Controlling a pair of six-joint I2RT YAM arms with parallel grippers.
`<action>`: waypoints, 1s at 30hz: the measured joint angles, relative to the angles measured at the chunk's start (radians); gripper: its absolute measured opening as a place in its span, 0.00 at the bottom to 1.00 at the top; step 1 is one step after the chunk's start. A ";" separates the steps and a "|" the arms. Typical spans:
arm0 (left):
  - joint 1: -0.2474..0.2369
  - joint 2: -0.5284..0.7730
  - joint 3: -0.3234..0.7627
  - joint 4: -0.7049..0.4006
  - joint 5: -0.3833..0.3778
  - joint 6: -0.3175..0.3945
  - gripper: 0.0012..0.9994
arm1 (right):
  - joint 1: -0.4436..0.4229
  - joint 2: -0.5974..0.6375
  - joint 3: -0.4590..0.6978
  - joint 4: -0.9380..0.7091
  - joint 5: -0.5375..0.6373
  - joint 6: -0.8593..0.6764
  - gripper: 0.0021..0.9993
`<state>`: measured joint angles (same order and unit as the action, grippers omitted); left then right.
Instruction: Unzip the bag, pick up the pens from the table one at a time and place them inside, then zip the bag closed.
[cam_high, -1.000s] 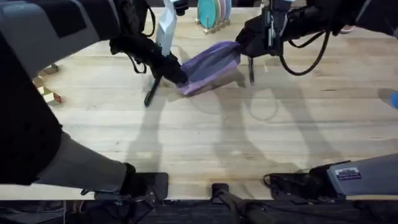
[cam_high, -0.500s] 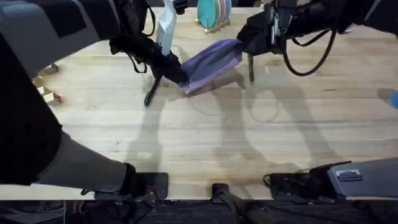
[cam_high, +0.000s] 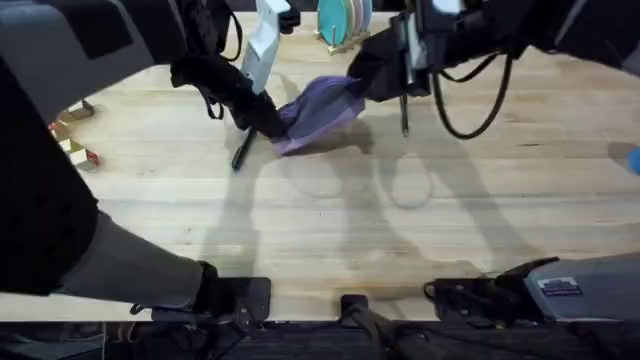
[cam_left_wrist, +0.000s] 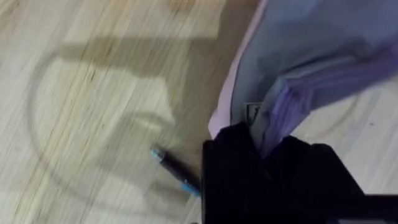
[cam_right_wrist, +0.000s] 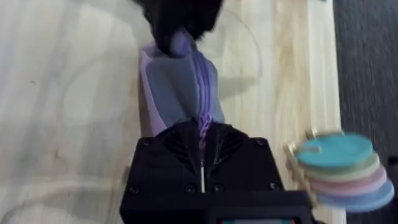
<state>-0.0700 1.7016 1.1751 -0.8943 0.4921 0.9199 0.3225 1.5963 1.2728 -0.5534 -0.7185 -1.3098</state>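
Bag (cam_high: 315, 112) at upper centre stretched between both grippers, left (cam_high: 272, 122) clamping one end, right (cam_high: 362, 85) pinching the zipper end, for zip travel.

I count one soft lavender-purple fabric pouch (cam_high: 318, 110) on the pale wood plank tabletop (cam_high: 330, 220), and it serves as my landmark. Two slim black stick pens: one (cam_high: 243, 150) lies just to the left of the pouch, the other (cam_high: 404, 112) just to its right. Two black grippers are on the pouch, the left gripper (cam_high: 272, 122) clamped on its left end and the right gripper (cam_high: 362, 84) pinched on its right end. Behind the pouch stands one wooden rack of round pastel discs (cam_high: 343, 18); the right wrist view shows four discs, though I can't be sure of that count. Well to the pouch's left, at the table's edge, I count several small wooden blocks (cam_high: 72, 140).
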 joint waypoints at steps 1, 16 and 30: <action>0.002 0.000 0.000 -0.002 -0.008 0.000 0.04 | 0.015 0.000 0.001 0.000 0.000 0.000 0.03; 0.010 -0.001 0.000 -0.017 -0.044 0.000 0.04 | 0.136 0.001 0.019 0.008 0.000 0.000 0.03; 0.010 -0.001 0.000 -0.013 -0.043 0.000 0.04 | 0.115 0.003 0.020 0.007 -0.008 0.000 0.03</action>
<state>-0.0601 1.7005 1.1751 -0.9077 0.4493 0.9203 0.4372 1.5994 1.2930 -0.5465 -0.7270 -1.3098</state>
